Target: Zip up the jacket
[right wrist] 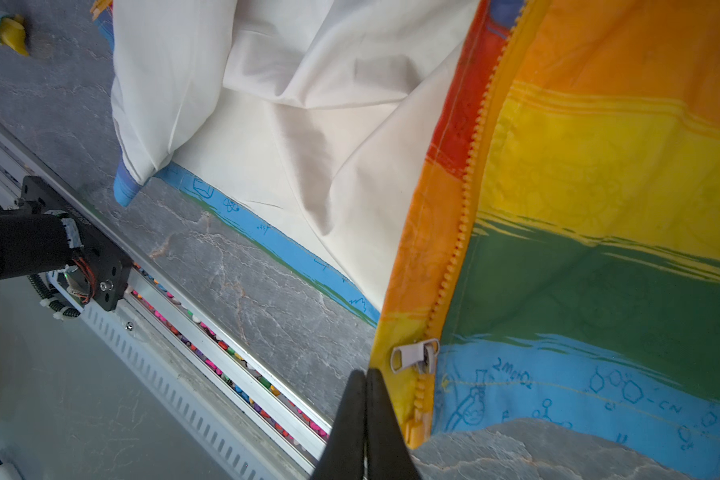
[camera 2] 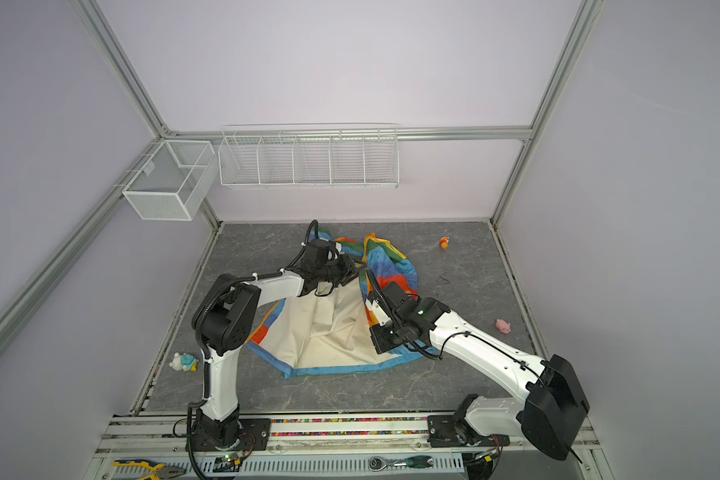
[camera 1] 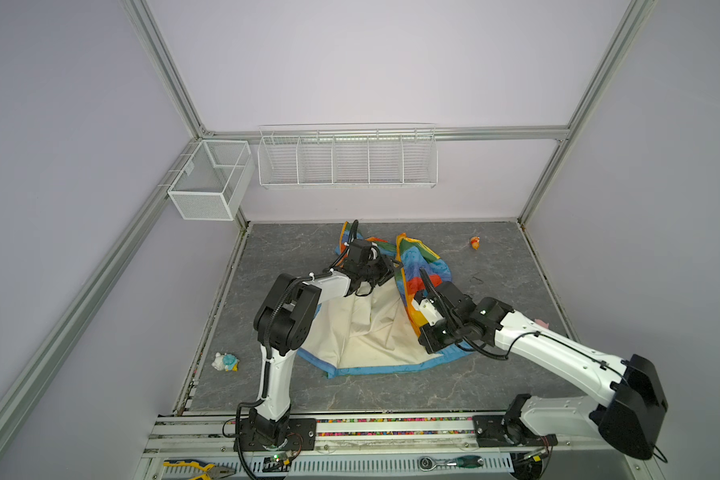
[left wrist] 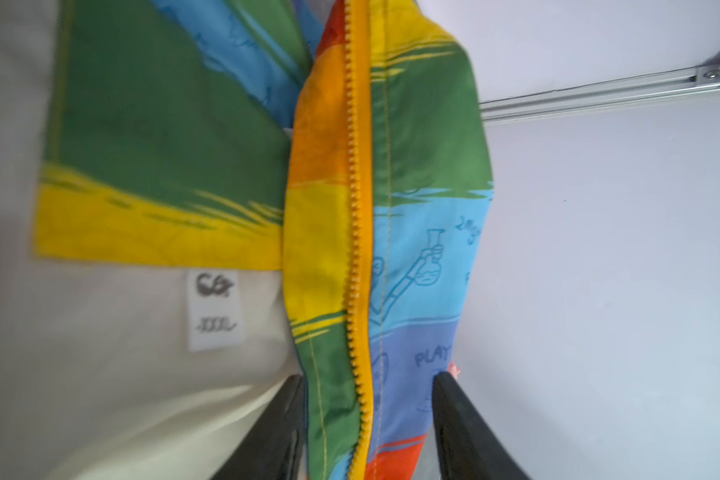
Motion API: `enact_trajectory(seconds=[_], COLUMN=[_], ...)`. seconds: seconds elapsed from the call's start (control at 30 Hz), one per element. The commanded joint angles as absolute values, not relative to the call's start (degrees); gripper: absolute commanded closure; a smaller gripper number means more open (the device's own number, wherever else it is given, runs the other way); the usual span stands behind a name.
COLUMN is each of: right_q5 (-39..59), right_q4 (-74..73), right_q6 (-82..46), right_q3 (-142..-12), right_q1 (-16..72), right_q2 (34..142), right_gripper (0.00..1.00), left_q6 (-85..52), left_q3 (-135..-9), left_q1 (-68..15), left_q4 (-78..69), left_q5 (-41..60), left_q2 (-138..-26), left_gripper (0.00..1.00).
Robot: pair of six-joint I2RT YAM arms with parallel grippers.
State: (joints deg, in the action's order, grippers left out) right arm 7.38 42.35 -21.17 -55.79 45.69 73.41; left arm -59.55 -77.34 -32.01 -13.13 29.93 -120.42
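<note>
Lying open at the middle of the table (camera 1: 391, 390), the jacket (camera 1: 375, 332) shows its cream lining face up, the blue hem toward the near edge. Its right front panel, in rainbow stripes, is raised off the table between the two arms. The left gripper (left wrist: 368, 378) is at the far end of that panel; its jaws stand part-way closed with a fold of striped fabric and the zipper (left wrist: 356, 208) between them, both fingers (left wrist: 279, 432) against the cloth. A white label (left wrist: 215, 309) on the lining sits just left of this fold in the left wrist view. The right gripper (right wrist: 364, 374) is at the near end of the same panel; its jaws are pressed fully together, tips touching the yellow fabric edge just beside the grey slider (right wrist: 427, 353). Whether any cloth is pinched between them cannot be determined. The slider sits near the hem end of the teeth, and that hem corner hangs clear of the table. Three small toys lie apart from the jacket: white-blue toy (camera 1: 224, 361) near left, orange toy (camera 1: 475, 242) far right, pink toy (camera 2: 503, 326) at the right edge.
</note>
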Motion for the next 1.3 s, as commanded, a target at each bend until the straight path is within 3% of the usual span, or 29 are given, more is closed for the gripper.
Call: enact_trajectory(seconds=[0.0, 0.07, 0.3, 0.4, 0.63, 0.77, 0.87, 1.03, 1.27], right_q5=[8.43, 8.63, 9.12, 10.07, 12.22, 11.93, 13.36, 14.41, 11.93], right_q4=[42.74, 42.64, 42.29, 41.52, 40.16, 40.00, 39.14, 39.35, 41.51], right_q6=[-20.74, -20.74, -20.30, -20.30, -20.15, -20.56, -20.74, -20.57, -21.27], right_q3=[-55.49, -55.44, -55.48, -55.63, -55.98, -55.96, -55.26, -54.19, -51.54], right_q1=[45.48, 45.30, 44.61, 44.35, 44.23, 44.18, 44.15, 44.19, 44.14], right_q2=[71.71, 71.55, 71.73, 72.15, 74.34, 74.14, 73.39, 72.84, 68.63], right_gripper=[0.93, 0.93, 0.93, 0.93, 0.93, 0.93, 0.93, 0.93, 0.93], left_q6=[-60.29, -60.27, -58.97, -57.50, -53.72, -53.49, -53.70, -54.42, -50.59], left_q3=[-80.32, -81.30, -85.97, -85.79, -83.07, -78.50, -74.31, -73.92, -84.55], left_q1=[-32.01, -31.74, -30.79, -30.29, -29.12, -29.10, -29.16, -29.01, -28.08], left_q4=[-14.06, -14.05, -12.20, -10.46, -4.27, -2.10, -3.10, -5.15, 1.47], left_q5=[30.97, 30.85, 32.24, 32.08, 30.15, 28.62, 27.56, 28.12, 27.26], left_q2=[-122.78, -122.95, -122.58, -121.08, -116.99, -114.75, -113.23, -114.60, -118.71], left_gripper=[0.53, 0.58, 0.94, 1.00, 1.00, 0.65, 0.56, 0.56, 0.54])
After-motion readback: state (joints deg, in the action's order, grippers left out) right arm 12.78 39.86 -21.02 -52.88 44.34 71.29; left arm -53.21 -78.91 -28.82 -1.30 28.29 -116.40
